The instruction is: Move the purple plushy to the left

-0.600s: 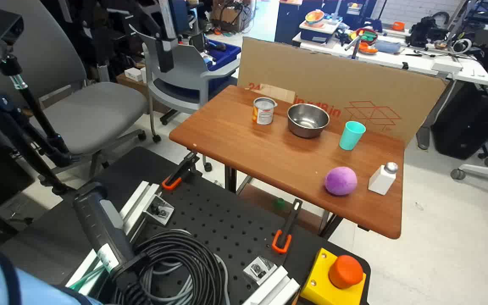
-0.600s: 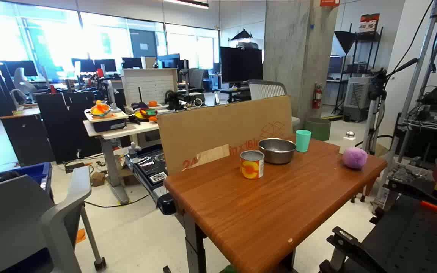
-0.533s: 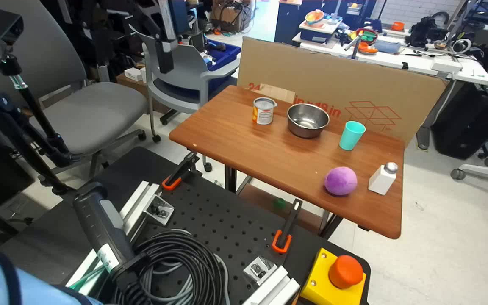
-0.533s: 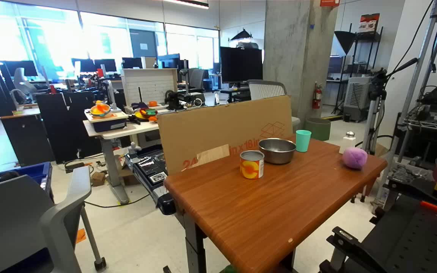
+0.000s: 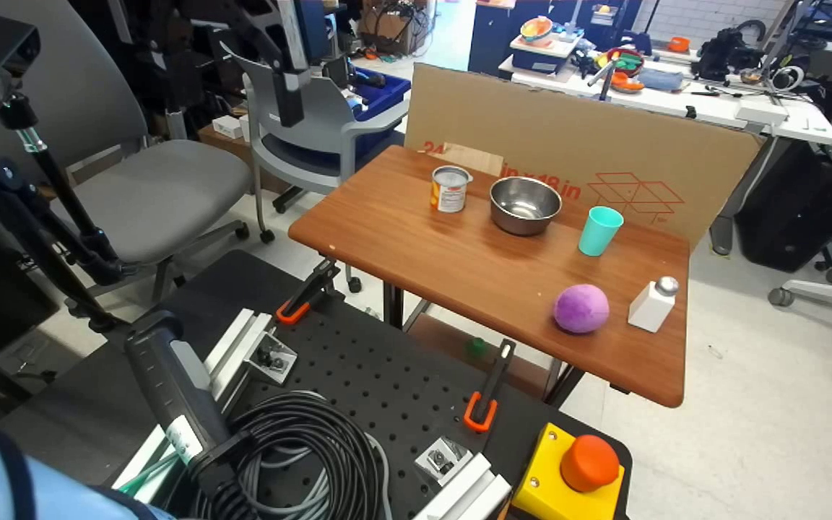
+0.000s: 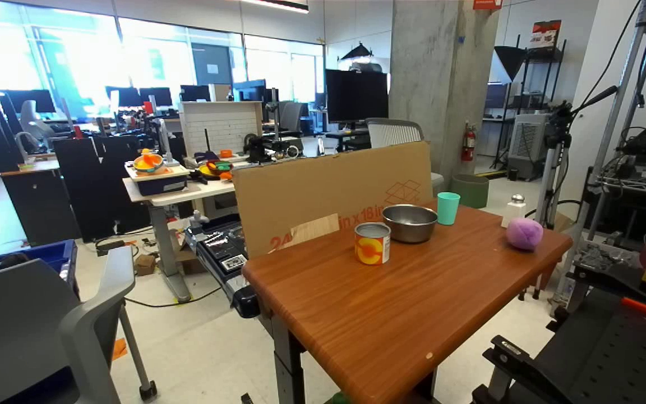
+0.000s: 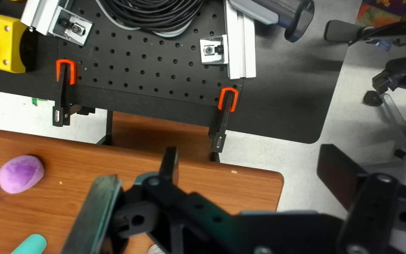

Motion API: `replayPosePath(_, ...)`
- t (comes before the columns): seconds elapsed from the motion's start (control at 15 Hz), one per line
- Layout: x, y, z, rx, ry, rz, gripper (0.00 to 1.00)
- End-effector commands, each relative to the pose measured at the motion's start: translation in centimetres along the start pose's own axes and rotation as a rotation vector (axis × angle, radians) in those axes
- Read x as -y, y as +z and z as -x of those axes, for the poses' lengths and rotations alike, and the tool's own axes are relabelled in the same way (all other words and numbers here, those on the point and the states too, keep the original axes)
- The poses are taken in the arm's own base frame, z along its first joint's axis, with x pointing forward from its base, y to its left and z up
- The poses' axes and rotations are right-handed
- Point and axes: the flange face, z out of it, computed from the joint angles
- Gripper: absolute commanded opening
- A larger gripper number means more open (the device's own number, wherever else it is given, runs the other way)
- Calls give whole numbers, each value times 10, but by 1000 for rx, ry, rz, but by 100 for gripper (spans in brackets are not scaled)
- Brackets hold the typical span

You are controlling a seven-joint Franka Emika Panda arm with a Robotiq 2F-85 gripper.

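Note:
The purple plushy (image 5: 581,309) is a rounded soft ball on the brown table, near its edge and beside a white bottle. It also shows in an exterior view (image 6: 525,234) and at the left of the wrist view (image 7: 20,174). My gripper (image 7: 250,164) is open, its black fingers wide apart with nothing between them. It hangs over the table's corner at the end far from the plushy. In an exterior view the gripper (image 5: 235,115) shows dark at the top, high in front of a grey chair. The gripper does not show in the remaining exterior view.
On the table (image 5: 416,245) stand a can (image 5: 451,189), a metal bowl (image 5: 524,209), a teal cup (image 5: 599,232) and the white bottle (image 5: 652,306). A cardboard sheet (image 5: 568,137) stands along the back edge. Orange clamps (image 5: 483,412) and a yellow stop box (image 5: 568,477) sit on the black bench.
The gripper has shifted slightly to the right in an exterior view. The plushy and the other things on the table have not moved.

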Motion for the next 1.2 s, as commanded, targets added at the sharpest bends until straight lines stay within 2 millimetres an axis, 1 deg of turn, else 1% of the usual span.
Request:
replayPosePath(0.0,-46,1,-18,-60,85,67,100)
replayPosePath(0.07,-63,2,-25,-86,115,99,100)
replayPosePath(0.27,-131,9,-42,-180,223,195,100)
replayPosePath(0.4,-171,20,-49,-228,285,250,100)
replayPosePath(0.53,-205,36,-52,-263,348,301,100)
replayPosePath(0.67,-231,53,-52,-266,414,336,100)
replayPosePath(0.8,-250,74,-49,-257,478,352,100)
replayPosePath(1.0,-267,103,-52,-227,586,361,100)
replayPosePath(1.13,-272,122,-59,-184,679,347,100)
